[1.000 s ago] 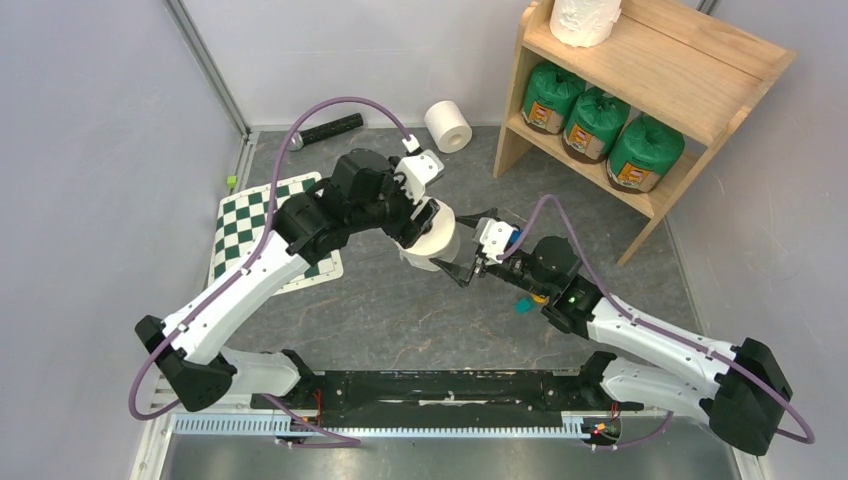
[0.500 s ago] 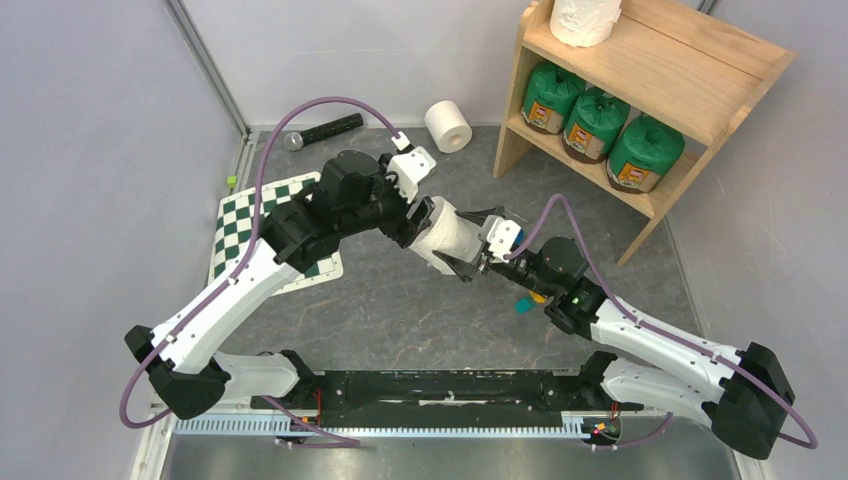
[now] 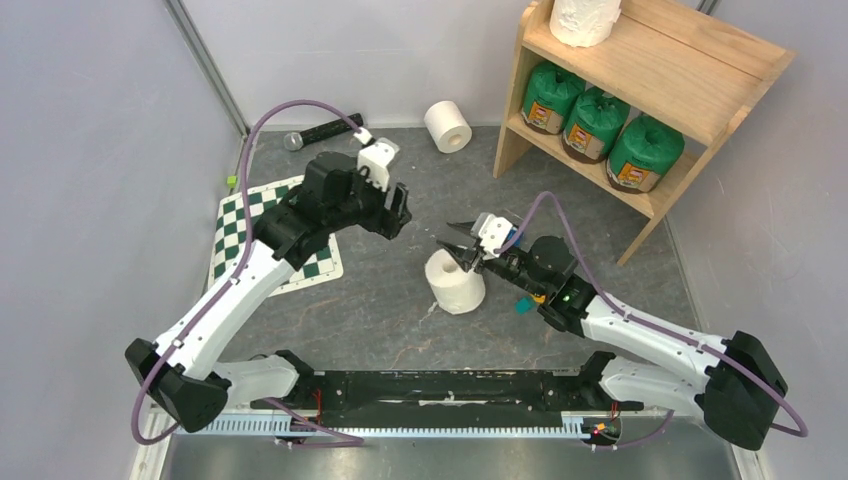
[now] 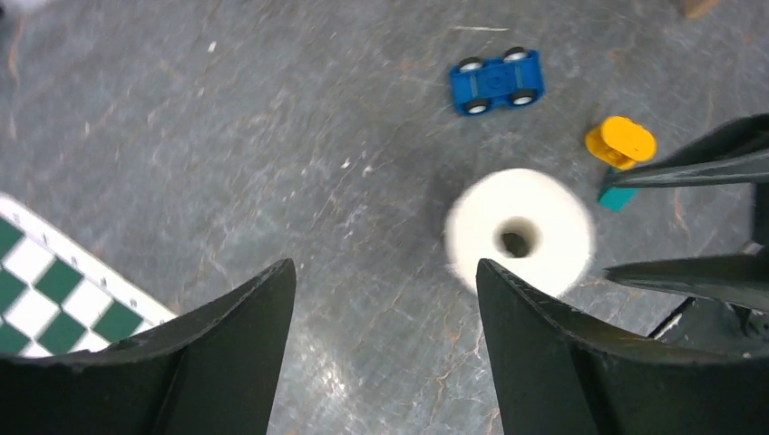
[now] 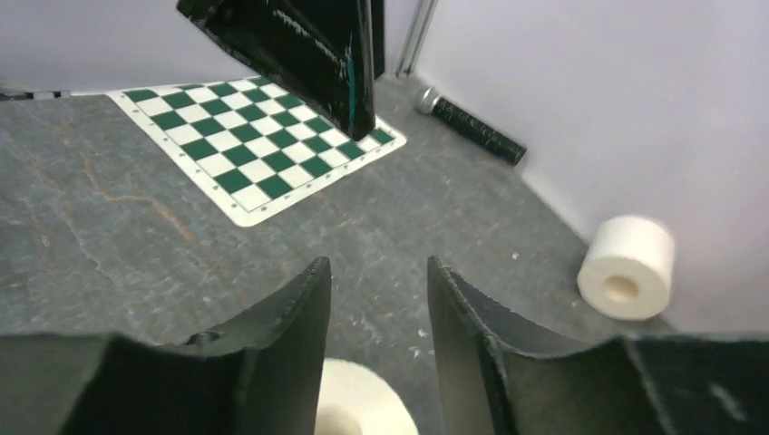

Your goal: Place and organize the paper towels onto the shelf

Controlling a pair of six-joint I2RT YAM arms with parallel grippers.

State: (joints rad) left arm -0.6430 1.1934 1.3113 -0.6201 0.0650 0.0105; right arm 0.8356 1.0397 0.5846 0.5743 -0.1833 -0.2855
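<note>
The left wrist view shows a blue toy car [image 4: 497, 81], a yellow piece [image 4: 620, 142] and a teal block [image 4: 617, 195] near the standing roll [image 4: 519, 234], which is blurred there. From above, the left gripper [image 3: 395, 210] hangs well left of that roll, jaws spread and empty. The right gripper [image 3: 452, 240] is just above it, also spread and clasping nothing. Far right of the roll, the shelf [image 3: 650, 70] holds three green containers [image 3: 593, 122] below and a white roll [image 3: 585, 20] on top. Behind the roll lie a second bare roll [image 5: 628, 267], a microphone [image 5: 472, 130] and a checkerboard mat [image 5: 254, 145]. The floor is grey and veined; the walls are pale.
</note>
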